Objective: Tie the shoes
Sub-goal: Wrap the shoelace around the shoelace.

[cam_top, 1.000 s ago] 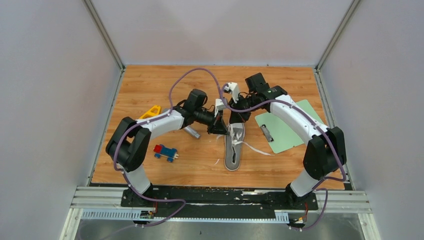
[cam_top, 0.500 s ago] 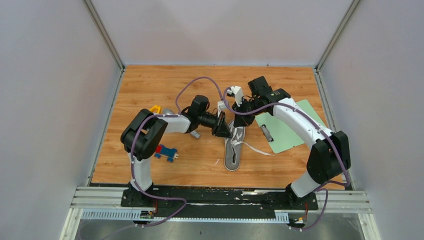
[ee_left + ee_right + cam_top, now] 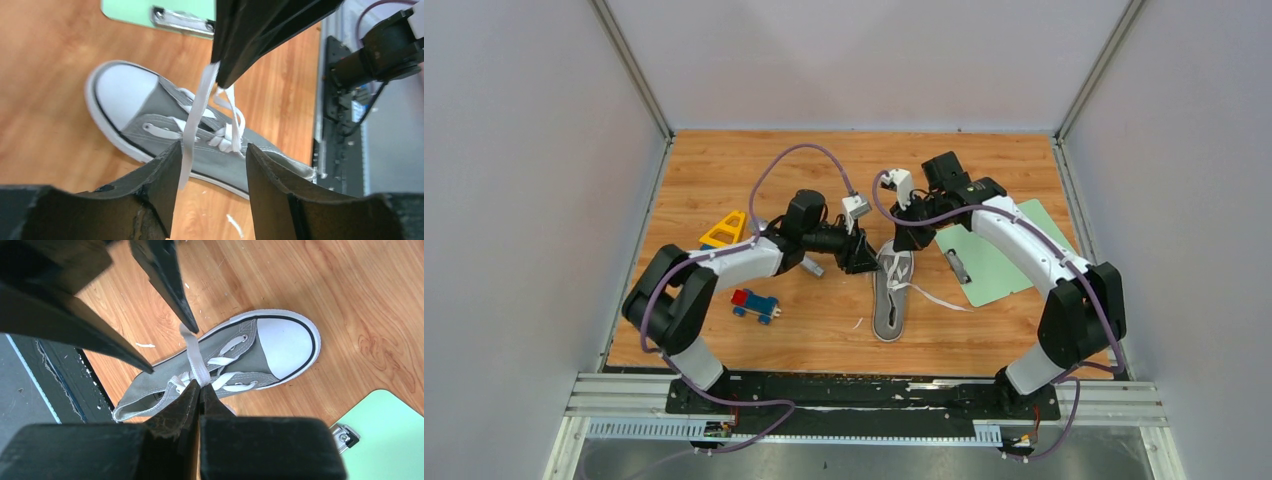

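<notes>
At the middle of the tabletop [image 3: 724, 170], the right gripper [image 3: 199, 386] pinches the shoe [image 3: 285, 345] lace [image 3: 192, 352] but the left gripper [image 3: 212, 146] is spread apart, so the lace may slip.

The left end effector [image 3: 211, 146] hides part of the sneaker [image 3: 150, 105] sole

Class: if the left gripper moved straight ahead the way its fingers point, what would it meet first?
Probably the white lace that the right gripper holds up just ahead of the open left gripper; the grey sneaker lies behind it. Depth is uncertain.
</notes>
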